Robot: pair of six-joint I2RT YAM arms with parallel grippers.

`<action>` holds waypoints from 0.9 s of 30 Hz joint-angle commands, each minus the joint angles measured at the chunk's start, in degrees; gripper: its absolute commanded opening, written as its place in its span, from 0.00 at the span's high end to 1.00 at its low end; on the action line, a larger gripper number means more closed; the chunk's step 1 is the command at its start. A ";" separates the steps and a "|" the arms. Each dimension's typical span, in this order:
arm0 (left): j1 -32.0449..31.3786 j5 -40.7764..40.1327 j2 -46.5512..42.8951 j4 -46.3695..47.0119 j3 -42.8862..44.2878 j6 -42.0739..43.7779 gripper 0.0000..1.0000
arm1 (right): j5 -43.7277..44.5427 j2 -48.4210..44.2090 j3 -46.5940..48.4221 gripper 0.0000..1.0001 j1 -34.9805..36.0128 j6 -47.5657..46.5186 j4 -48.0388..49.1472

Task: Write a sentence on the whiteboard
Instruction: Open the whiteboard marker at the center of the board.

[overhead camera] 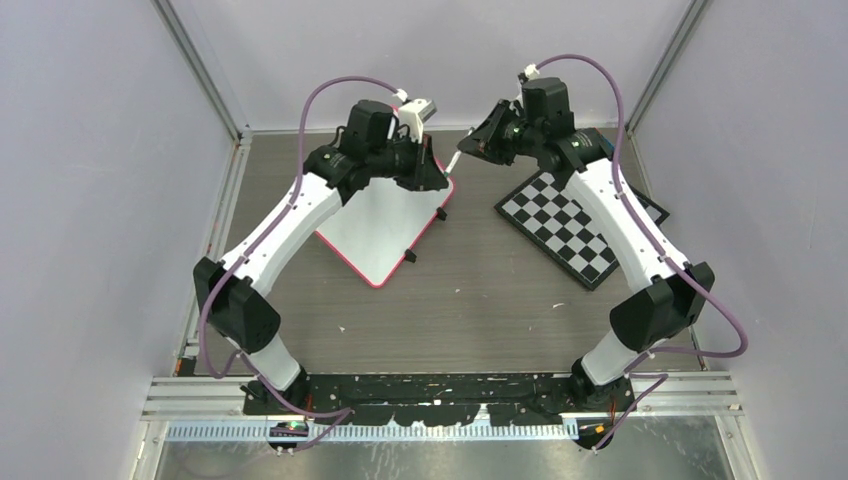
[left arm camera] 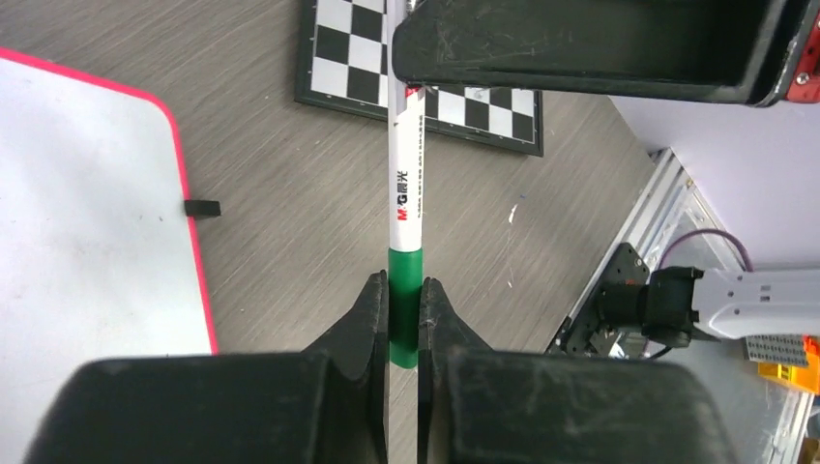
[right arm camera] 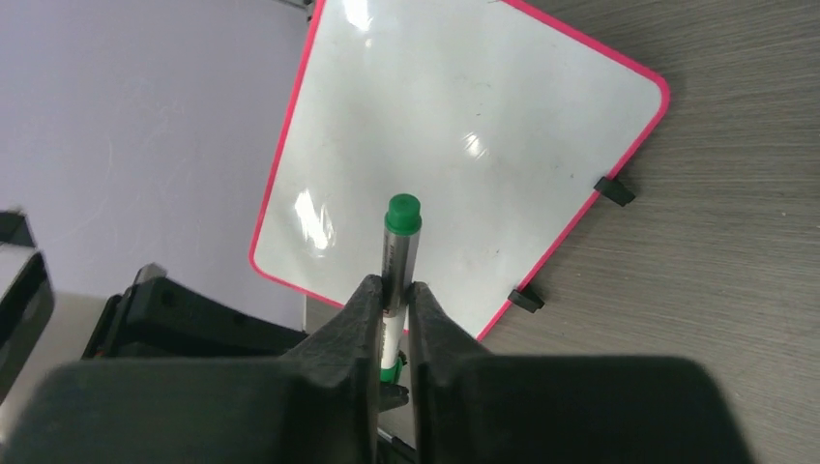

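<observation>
The whiteboard lies flat at the back left, white with a pink-red rim and two black clips on its right edge. Its face shows no writing in the right wrist view, so the sentence is not in view. A white marker with green ends is held in the air between both grippers, just right of the board's far corner. My left gripper is shut on its green end. My right gripper is shut on its barrel, with the other green end sticking out past the fingers.
A black-and-white checkered board lies at the back right under my right arm and also shows in the left wrist view. Grey walls and metal rails close in the wooden table on three sides.
</observation>
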 commanded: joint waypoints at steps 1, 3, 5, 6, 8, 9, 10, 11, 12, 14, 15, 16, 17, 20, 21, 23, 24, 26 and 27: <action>1.06 6.07 -3.97 0.51 -0.51 5.17 1.00 | -9.05 -4.59 -1.48 0.74 -1.58 -6.15 3.93; 2.27 11.69 -5.13 -0.67 -1.27 6.82 1.00 | -12.40 -5.82 -2.86 0.53 -3.07 -8.91 3.28; 2.94 16.57 -5.78 -3.93 -1.19 10.66 1.00 | -16.26 -7.25 -4.76 0.38 -4.63 -11.09 2.50; 2.97 18.19 -6.17 -5.92 -1.06 12.86 1.00 | -18.80 -7.94 -5.75 0.33 -5.55 -11.87 2.48; 2.98 20.52 -7.25 -8.53 -1.80 16.31 1.00 | -24.47 -8.84 -6.70 0.26 -6.76 -13.67 0.99; 3.00 21.69 -7.67 -9.45 -2.54 17.36 1.00 | -27.02 -9.21 -6.74 0.25 -7.01 -15.61 -0.20; 2.98 23.95 -8.04 -10.45 -2.87 18.85 1.00 | -30.36 -9.45 -6.63 0.24 -7.28 -18.22 -2.17; 2.98 25.89 -8.10 -11.35 -3.14 20.05 1.00 | -36.12 -9.45 -6.33 0.23 -7.36 -20.81 -3.90; 2.98 27.72 -8.05 -12.28 -3.22 20.80 1.00 | -40.41 -9.30 -5.95 0.22 -7.38 -23.67 -5.30; 2.98 30.53 -7.40 -14.36 -2.79 21.36 1.00 | -47.64 -8.49 -5.83 0.20 -7.42 -25.47 -7.55; 2.98 32.07 -6.80 -15.53 -2.33 22.08 1.00 | -50.79 -8.22 -5.98 0.20 -7.37 -25.82 -8.13; 2.84 33.02 -6.13 -16.98 -1.82 22.93 1.00 | -52.64 -8.06 -6.18 0.19 -7.20 -26.05 -8.79; 2.61 33.47 -5.66 -18.29 -1.11 23.84 1.00 | -53.49 -7.99 -6.36 0.19 -6.99 -26.44 -9.58; 2.13 33.54 -5.02 -19.90 0.02 24.65 1.00 | -53.63 -8.15 -6.08 0.19 -5.75 -29.09 -13.15; 2.06 33.88 -4.84 -20.28 0.34 24.86 1.00 | -53.53 -8.17 -5.98 0.21 -5.25 -29.79 -14.25; 1.70 35.08 -4.45 -21.85 1.09 26.11 1.00 | -53.35 -8.18 -5.75 0.31 -4.41 -31.70 -16.44; 1.31 35.14 -4.17 -22.71 1.50 26.77 1.00 | -53.24 -7.99 -5.45 0.36 -4.04 -32.95 -17.99; 0.85 35.20 -3.76 -23.72 1.80 27.59 1.00 | -52.82 -7.26 -4.14 0.44 -3.12 -36.14 -21.83; 0.75 35.75 -3.56 -24.21 1.60 27.94 1.00 | -52.71 -6.91 -3.45 0.47 -2.83 -37.76 -23.83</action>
